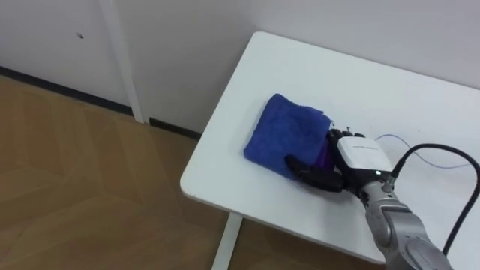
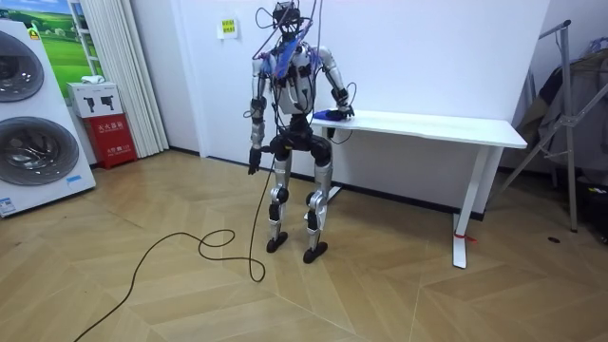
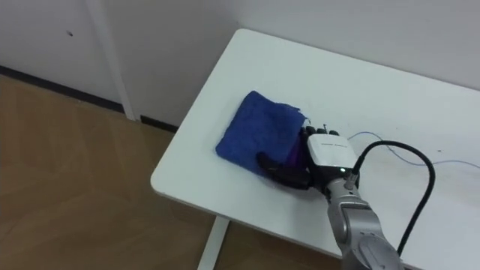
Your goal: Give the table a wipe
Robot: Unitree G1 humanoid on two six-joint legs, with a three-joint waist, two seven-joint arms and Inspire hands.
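Note:
A blue cloth, folded and a little rumpled, lies near the left end of the white table. My right hand rests on the cloth's right part, its back facing up. The fingers are open against the fabric and the thumb lies along the cloth's near edge. In the room view I stand at the table's end on that view's left. My right arm reaches onto the cloth, and my left hand hangs at my side.
The table's left and near edges are close to the cloth. A thin blue line marks the tabletop right of my hand. A white wall stands behind. Washing machines and a red box stand at the room view's left, a rack at its right.

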